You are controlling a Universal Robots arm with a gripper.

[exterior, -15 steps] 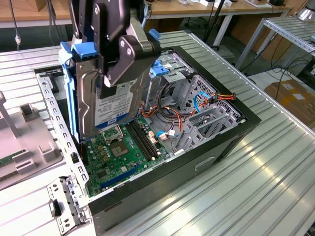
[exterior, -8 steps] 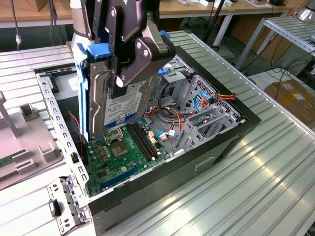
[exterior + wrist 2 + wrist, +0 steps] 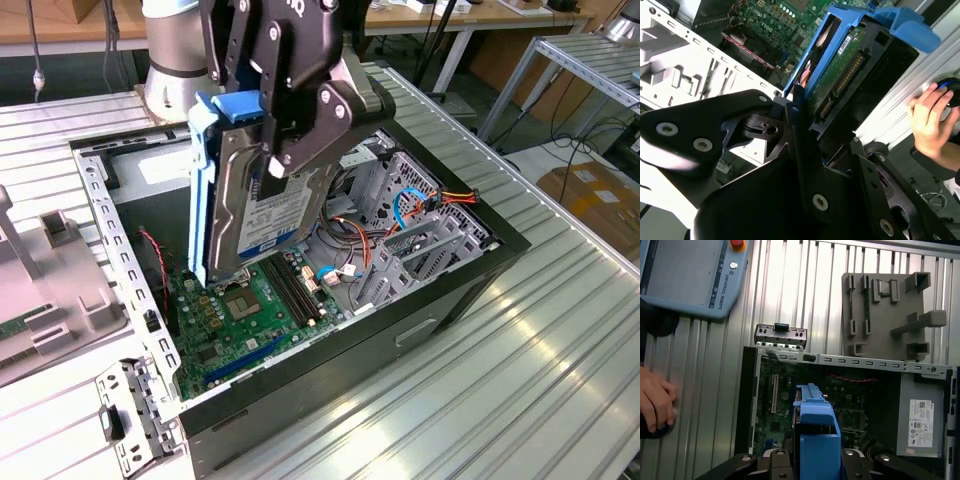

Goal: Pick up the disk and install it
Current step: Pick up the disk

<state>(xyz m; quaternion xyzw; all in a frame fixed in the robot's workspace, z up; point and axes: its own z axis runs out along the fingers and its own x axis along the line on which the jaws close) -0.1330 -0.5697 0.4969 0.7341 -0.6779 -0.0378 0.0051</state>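
My gripper point(image 3: 278, 160) is shut on the disk point(image 3: 262, 210), a grey-metal drive with a white and blue label and blue plastic side rails point(image 3: 203, 180). The disk hangs nearly on edge over the open computer case point(image 3: 450, 290), its lower end still well above the green motherboard point(image 3: 240, 320). In the second wrist view the black fingers point(image 3: 796, 120) clamp the disk's green circuit side point(image 3: 845, 70). In the first wrist view the blue rail point(image 3: 817, 432) sits between the two fingers point(image 3: 776, 460).
A grey power supply point(image 3: 920, 420) fills one end of the case, and cables point(image 3: 420, 205) and a metal drive cage point(image 3: 420, 250) fill the other. A grey fixture block point(image 3: 890, 315) and a teach pendant point(image 3: 690, 275) lie on the ribbed table. A person's hand point(image 3: 655, 400) rests beside the case.
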